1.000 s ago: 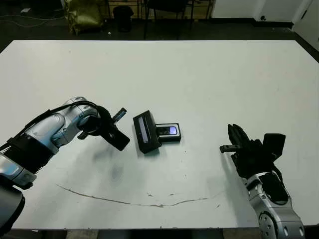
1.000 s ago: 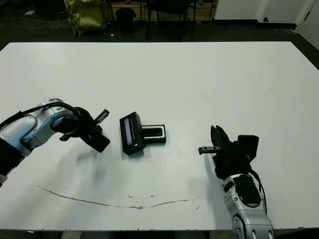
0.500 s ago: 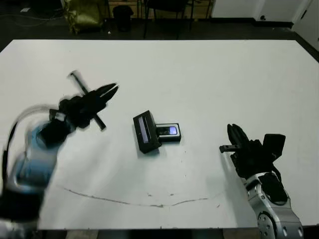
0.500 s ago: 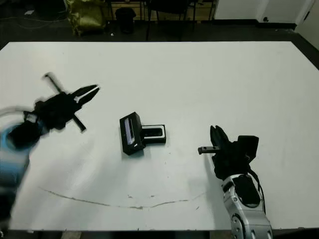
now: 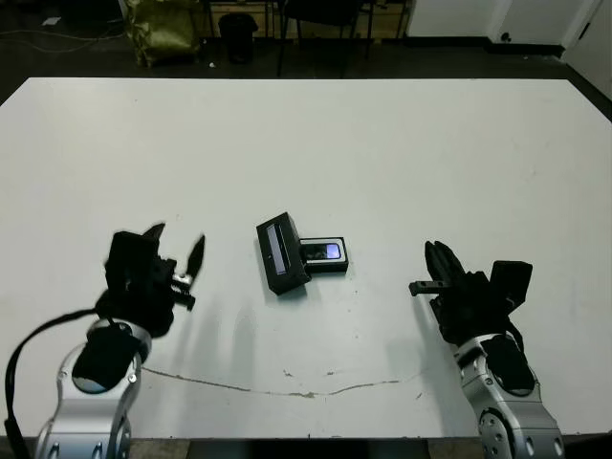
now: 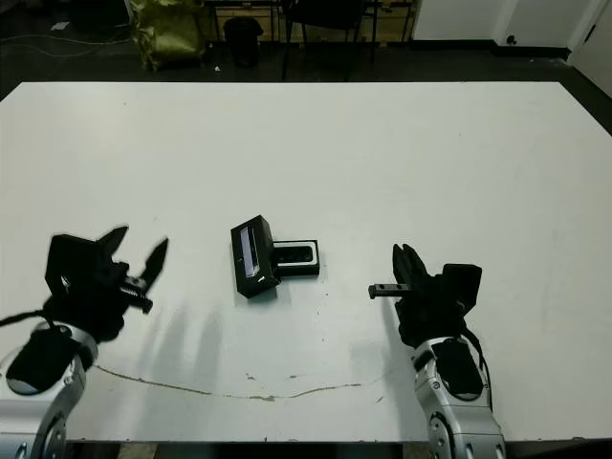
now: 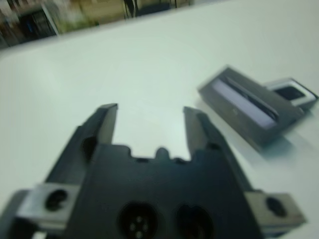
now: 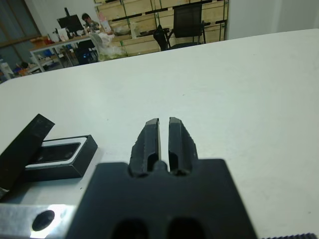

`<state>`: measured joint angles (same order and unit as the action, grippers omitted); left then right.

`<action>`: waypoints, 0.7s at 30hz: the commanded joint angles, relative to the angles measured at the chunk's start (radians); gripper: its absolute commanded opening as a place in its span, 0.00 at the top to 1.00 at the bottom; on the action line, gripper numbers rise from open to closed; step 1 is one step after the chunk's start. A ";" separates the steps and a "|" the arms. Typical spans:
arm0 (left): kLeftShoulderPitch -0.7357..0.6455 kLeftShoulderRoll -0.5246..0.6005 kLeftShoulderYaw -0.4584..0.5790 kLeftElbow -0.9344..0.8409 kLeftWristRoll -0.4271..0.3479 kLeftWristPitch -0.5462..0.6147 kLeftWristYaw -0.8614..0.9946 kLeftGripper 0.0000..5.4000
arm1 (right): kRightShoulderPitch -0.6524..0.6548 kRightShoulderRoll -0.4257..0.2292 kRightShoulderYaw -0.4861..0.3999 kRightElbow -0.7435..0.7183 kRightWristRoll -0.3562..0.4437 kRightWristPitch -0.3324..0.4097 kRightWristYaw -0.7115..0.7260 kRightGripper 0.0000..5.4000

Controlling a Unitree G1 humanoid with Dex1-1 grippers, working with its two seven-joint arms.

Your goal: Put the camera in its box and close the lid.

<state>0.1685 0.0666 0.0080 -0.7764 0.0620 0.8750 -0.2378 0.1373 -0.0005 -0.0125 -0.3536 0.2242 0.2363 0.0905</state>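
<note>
The box (image 5: 337, 265) lies near the table's middle, and the camera (image 5: 325, 251) sits inside it with its bluish patch showing. The lid (image 5: 281, 254), black with a pale strip, rests tilted against the box's left end, one edge propped on it. My left gripper (image 5: 175, 243) hangs open well to the left of the lid, nothing between its fingers. My right gripper (image 5: 438, 256) is shut and empty, to the right of the box. In the right wrist view the camera (image 8: 59, 151) lies in the white-lined box (image 8: 84, 152) beside the raised lid (image 8: 22, 144).
A thin dark crack line (image 5: 287, 390) runs across the white table (image 5: 382, 143) near its front edge. Beyond the far edge stand chairs and a yellow-green bag (image 5: 158, 29). A person (image 8: 88, 21) sits at a far desk in the right wrist view.
My left arm swung up and away from the lid, then came down at the front left with its gripper open. My right gripper shifted slightly left. Lid, box and camera have not moved.
</note>
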 commanded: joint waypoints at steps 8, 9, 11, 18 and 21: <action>-0.075 -0.231 0.082 -0.082 -0.225 0.394 0.062 0.00 | 0.029 0.007 0.007 0.031 -0.006 -0.030 0.002 1.00; -0.075 -0.245 0.075 -0.086 -0.235 0.396 0.073 0.00 | 0.028 0.006 0.006 0.035 -0.005 -0.035 0.005 1.00; -0.067 -0.292 0.064 -0.097 -0.252 0.393 0.110 0.00 | 0.027 0.007 0.002 0.041 0.003 -0.039 0.009 1.00; 0.001 -0.532 0.088 -0.081 -0.401 0.317 0.263 0.00 | 0.024 0.007 0.000 0.031 0.004 -0.011 0.000 1.00; 0.054 -0.549 0.035 -0.060 -0.460 0.220 0.310 0.00 | 0.026 0.002 0.001 0.026 0.000 -0.009 0.002 1.00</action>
<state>0.1089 -0.1604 0.0701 -0.8703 -0.3641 1.1789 -0.0120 0.1529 0.0091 -0.0030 -0.3295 0.2225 0.1965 0.1004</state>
